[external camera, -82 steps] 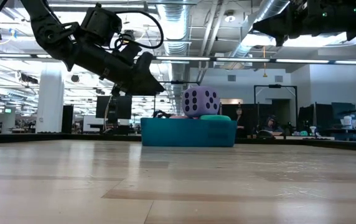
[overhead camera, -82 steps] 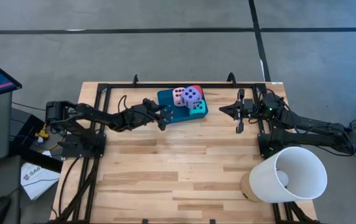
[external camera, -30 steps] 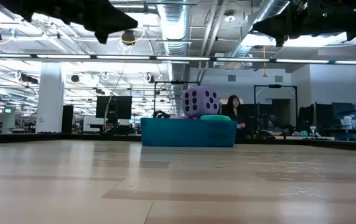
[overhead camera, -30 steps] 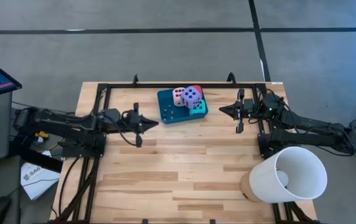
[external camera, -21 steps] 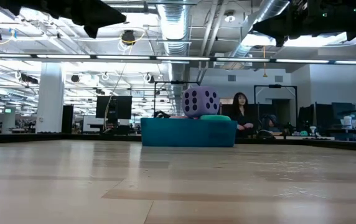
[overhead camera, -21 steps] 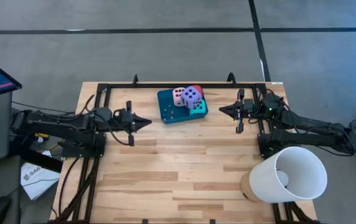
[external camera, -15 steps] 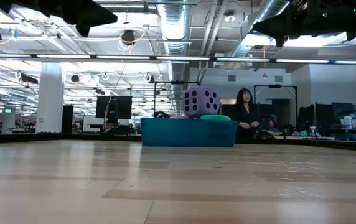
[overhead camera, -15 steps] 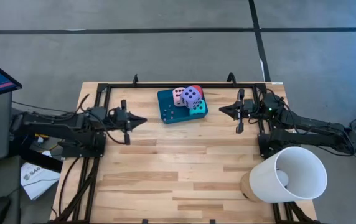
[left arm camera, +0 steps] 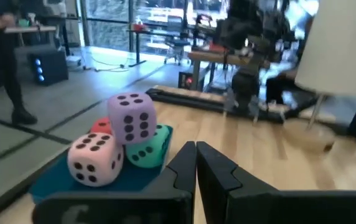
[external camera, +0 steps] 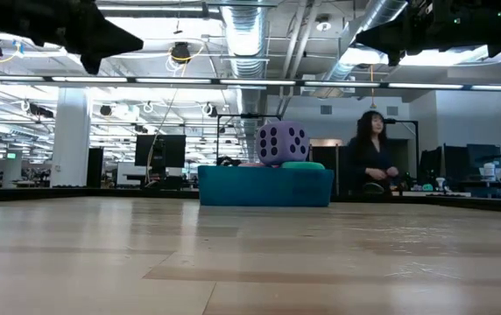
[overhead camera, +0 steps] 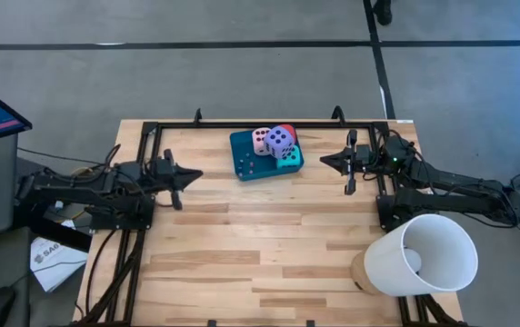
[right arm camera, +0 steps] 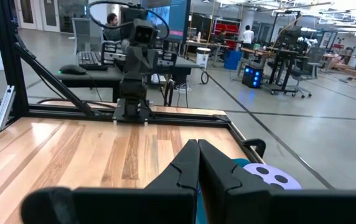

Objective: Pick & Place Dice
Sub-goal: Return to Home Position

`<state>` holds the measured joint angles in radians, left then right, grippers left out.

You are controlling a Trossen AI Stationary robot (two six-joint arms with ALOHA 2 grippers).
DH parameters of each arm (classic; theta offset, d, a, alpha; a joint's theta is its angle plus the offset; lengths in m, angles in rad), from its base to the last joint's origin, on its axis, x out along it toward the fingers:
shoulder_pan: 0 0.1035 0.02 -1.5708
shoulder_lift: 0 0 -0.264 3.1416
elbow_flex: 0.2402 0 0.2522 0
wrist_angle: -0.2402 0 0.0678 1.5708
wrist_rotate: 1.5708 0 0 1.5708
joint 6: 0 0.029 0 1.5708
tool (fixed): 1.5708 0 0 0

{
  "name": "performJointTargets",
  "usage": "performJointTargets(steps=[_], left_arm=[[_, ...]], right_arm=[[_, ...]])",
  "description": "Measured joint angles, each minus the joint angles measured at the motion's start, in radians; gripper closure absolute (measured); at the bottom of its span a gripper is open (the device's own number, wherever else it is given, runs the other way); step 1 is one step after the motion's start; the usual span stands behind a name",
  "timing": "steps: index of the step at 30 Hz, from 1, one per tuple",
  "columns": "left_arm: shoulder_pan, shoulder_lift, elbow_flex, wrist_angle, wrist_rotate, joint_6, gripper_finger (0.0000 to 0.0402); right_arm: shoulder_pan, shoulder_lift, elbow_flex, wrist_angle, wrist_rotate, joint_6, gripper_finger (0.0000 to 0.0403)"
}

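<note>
Soft red die [overhead camera: 289, 131] mostly hidden behind dark-pipped purple die [overhead camera: 279, 140], stacked on pink die [overhead camera: 260, 141] and turquoise die [overhead camera: 289, 156] in flat teal tray [overhead camera: 245, 164]; left gripper [overhead camera: 191, 173] and right gripper [overhead camera: 325, 162] both pinched closed, empty, flanking tray.

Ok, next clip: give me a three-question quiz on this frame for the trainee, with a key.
1. True or false: the pink die rests in the teal tray.
2. The purple die sits: A on the bare wood; B on top of the others; C under the tray.
3. Fill in: the left hand and the right hand hang off to either side of the tray, each with its fingers ___.
Key: 1 true; 2 B; 3 shut.
</note>
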<state>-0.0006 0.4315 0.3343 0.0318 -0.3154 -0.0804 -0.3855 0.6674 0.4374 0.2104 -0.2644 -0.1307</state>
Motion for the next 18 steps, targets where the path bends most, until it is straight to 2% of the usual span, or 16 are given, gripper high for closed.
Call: performJointTargets(steps=[4,8,11,14,18], left_arm=[[0.0,-0.009,-0.016,0.027,0.0,-0.126,0.0399],[0.0,0.007,-0.017,0.03,0.0,-0.164,0.04],[0.0,0.014,-0.017,0.03,0.001,-0.149,0.0398],[0.0,0.015,-0.017,0.027,0.001,-0.049,0.0399],[0.0,0.011,-0.017,0.009,0.001,-0.011,0.04]], right_arm=[[0.0,0.0,0.0,0.006,0.0,0.0,0.0403],[0.0,0.0,0.0,0.006,0.0,0.0,0.0403],[0.0,0.0,0.0,0.006,0.0,0.0,0.0403],[0.0,0.0,0.0,0.006,0.0,0.0,0.0403],[0.0,0.0,0.0,0.003,0.0,0.0,0.0403]])
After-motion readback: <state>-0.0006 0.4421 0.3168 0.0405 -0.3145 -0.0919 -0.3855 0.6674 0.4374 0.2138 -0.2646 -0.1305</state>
